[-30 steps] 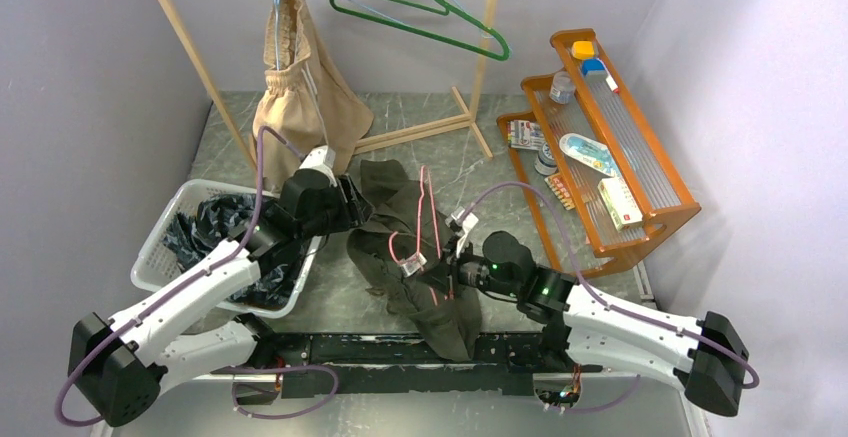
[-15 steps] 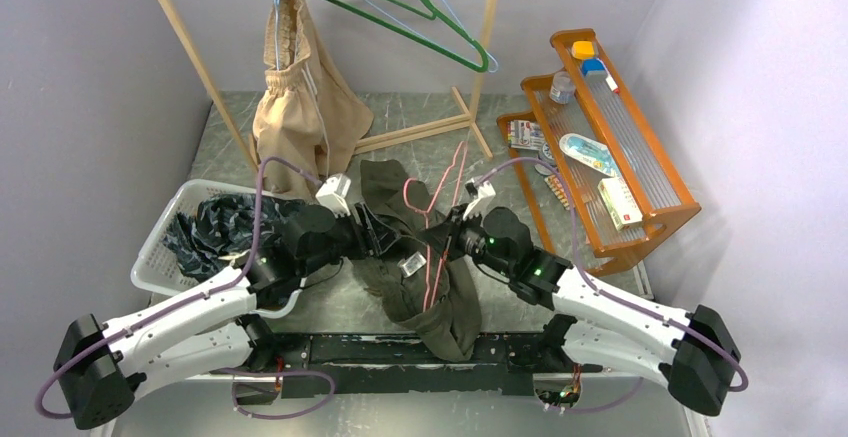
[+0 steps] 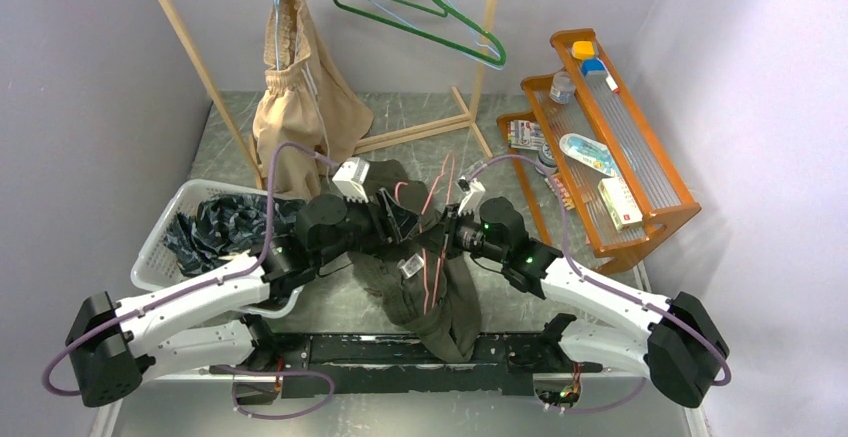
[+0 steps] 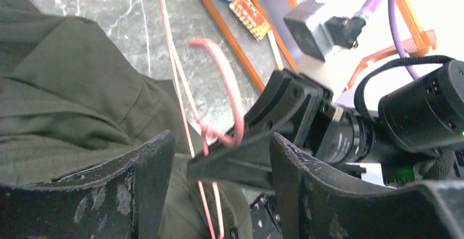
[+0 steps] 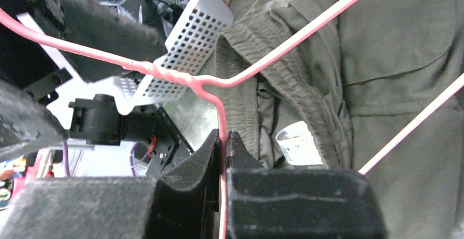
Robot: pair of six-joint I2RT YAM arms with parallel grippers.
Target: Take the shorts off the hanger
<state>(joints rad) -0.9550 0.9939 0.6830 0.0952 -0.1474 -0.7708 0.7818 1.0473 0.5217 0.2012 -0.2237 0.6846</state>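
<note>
Right hand [image 5: 224, 138] clenched on pink hanger [image 5: 164, 75] | left hand [image 4: 221, 147] released | olive shorts [image 3: 442, 309] on grey marble table [image 3: 400, 107] | lilac walls [image 3: 90, 77]

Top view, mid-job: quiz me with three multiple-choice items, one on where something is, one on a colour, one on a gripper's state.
1. The dark shorts are: A on the table; B hanging up; C clamped in a gripper.
2. The hanger in the right gripper is: A green; B pink; C blue.
3. The left gripper is: A open; B shut on cloth; C shut on wire.

Answers: 1 A, they lie under the pink hanger. 2 B, pink wire sits pinched between the shut fingers. 3 A, its fingers stand well apart.
</note>
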